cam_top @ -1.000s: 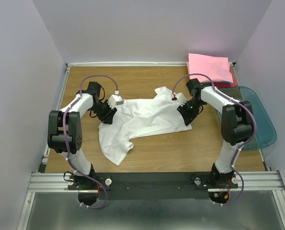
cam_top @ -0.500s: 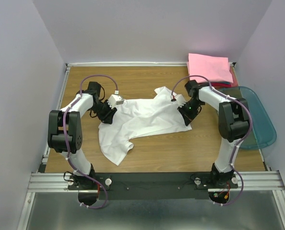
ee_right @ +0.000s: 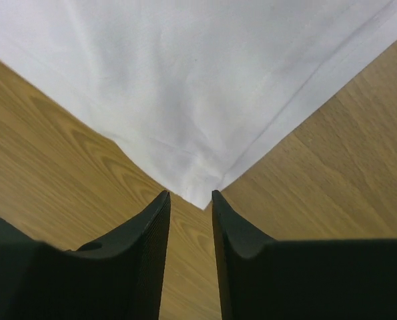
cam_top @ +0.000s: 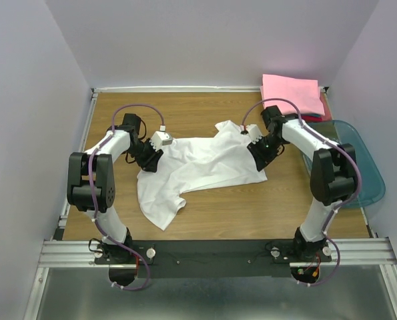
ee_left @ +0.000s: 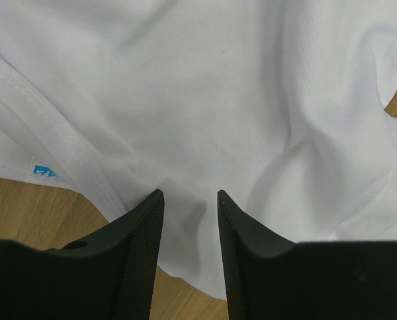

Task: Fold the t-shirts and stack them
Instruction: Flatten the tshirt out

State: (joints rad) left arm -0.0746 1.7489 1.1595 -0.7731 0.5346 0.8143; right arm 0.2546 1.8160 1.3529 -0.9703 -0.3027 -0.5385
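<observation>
White cotton t-shirt [cam_top: 205, 167] lies rumpled and unfolded on the brown wooden table [cam_top: 185, 110], around the middle of it. Its long axis runs from left to right, a little tilted. A squared corner with stitched hems points to the near right, one flap hangs toward the near left, and another one reaches to the far side.

Bare wood is open along the whole far side and in a wide band on the near side, up to the black base rail [cam_top: 211, 250]. To the left of the shirt there is also a wide band before the table edge. To the right, the wood ends at a teal translucent plastic tray [cam_top: 368, 177]. A folded pink cloth [cam_top: 290, 93] sits at the far right corner, well apart from the shirt.

The left gripper [cam_top: 151, 160] is low over the left edge of the shirt. In its wrist view the fingers [ee_left: 141, 227] stand part open with the fabric and its edge in the gap, near a small blue label [ee_left: 45, 172]. They do not pinch the cloth.

The right gripper [cam_top: 259, 157] is at the hemmed corner. Its fingers [ee_right: 151, 227] are a little apart, the tip of the corner lies at the mouth of the gap, and wood shows between them.
</observation>
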